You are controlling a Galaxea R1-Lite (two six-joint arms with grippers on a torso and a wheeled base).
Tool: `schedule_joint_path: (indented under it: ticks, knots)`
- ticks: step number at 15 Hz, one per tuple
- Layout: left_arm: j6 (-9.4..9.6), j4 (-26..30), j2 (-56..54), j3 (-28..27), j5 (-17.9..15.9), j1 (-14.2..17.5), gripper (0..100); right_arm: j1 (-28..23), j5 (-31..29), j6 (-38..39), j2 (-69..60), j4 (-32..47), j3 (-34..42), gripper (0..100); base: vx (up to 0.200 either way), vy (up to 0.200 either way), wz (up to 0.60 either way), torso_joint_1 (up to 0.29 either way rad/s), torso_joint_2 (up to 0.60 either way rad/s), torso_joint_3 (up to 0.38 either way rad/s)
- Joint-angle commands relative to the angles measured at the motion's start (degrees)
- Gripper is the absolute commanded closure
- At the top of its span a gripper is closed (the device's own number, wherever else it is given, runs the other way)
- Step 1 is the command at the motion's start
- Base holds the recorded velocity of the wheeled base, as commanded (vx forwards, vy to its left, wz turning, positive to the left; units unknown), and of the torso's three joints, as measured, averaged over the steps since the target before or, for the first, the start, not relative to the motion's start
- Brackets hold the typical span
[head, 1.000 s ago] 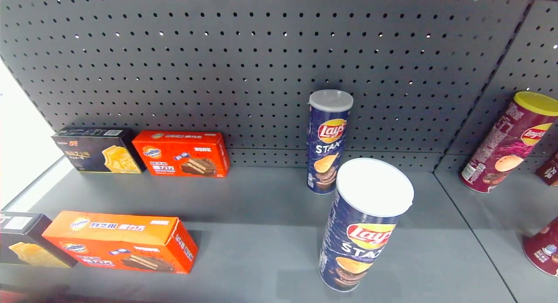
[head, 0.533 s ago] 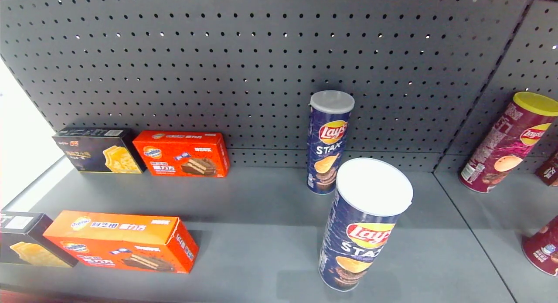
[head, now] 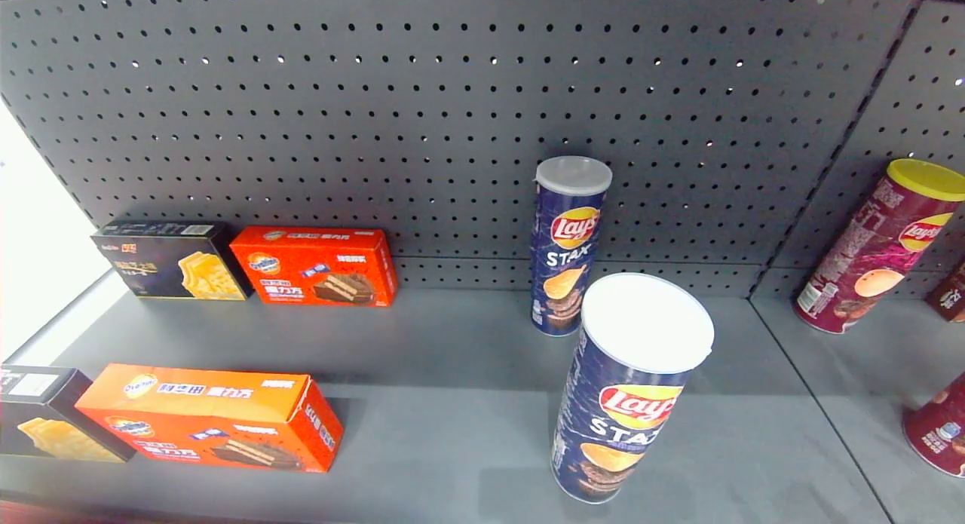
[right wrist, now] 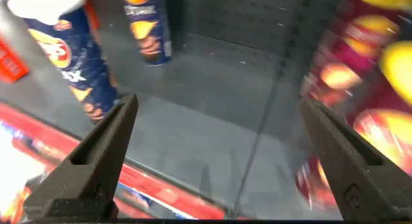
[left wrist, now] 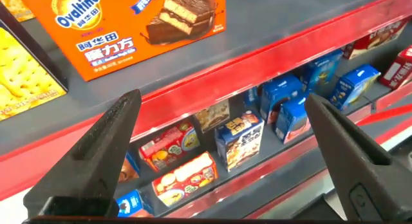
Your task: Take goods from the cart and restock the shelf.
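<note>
Two blue chip cans stand on the grey shelf (head: 452, 358), one at the back (head: 571, 245) and one nearer the front (head: 629, 392). At the left lie two orange biscuit boxes (head: 315, 265) (head: 207, 417) and two black cracker boxes (head: 170, 260) (head: 45, 415). My left gripper (left wrist: 222, 163) is open and empty, in front of the shelf's red edge (left wrist: 270, 63), below the front orange box (left wrist: 129, 24). My right gripper (right wrist: 219, 159) is open and empty, facing the shelf floor between the blue cans (right wrist: 67, 50) and the maroon cans (right wrist: 367, 89).
Maroon cans (head: 878, 245) (head: 938, 430) stand in the neighbouring bay at the right. A perforated back panel (head: 377, 132) closes the shelf. Bare floor lies between the boxes and the blue cans. A lower shelf holds blue cartons (left wrist: 290, 105) and small boxes (left wrist: 183, 176).
</note>
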Motion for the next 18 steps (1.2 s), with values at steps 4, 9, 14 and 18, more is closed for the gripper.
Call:
schedule_joint_path:
  ticks: [4,9,14,18]
  knots:
    - [0.02,0.0,0.4,0.0,0.0,0.2,0,19.8,-2.4,-3.9,21.8,-2.6,-6.1,0,0.0,0.0,0.0,0.0,0.0,0.0]
    - [0.02,0.0,0.4,0.0,0.1,0.2,0,27.8,-4.2,-4.2,28.7,-3.3,-5.6,0,0.0,0.0,0.0,0.0,0.0,0.0]
    - [-0.42,0.0,0.2,0.0,0.6,0.4,0,30.5,-7.6,-4.2,35.1,-3.8,-3.5,0,0.0,0.0,0.0,0.0,0.0,0.0]
    - [-1.74,0.0,0.2,0.0,0.8,0.8,0,32.8,-10.3,-3.9,42.0,-5.4,-3.8,0,0.0,0.0,0.0,0.0,0.0,0.0]
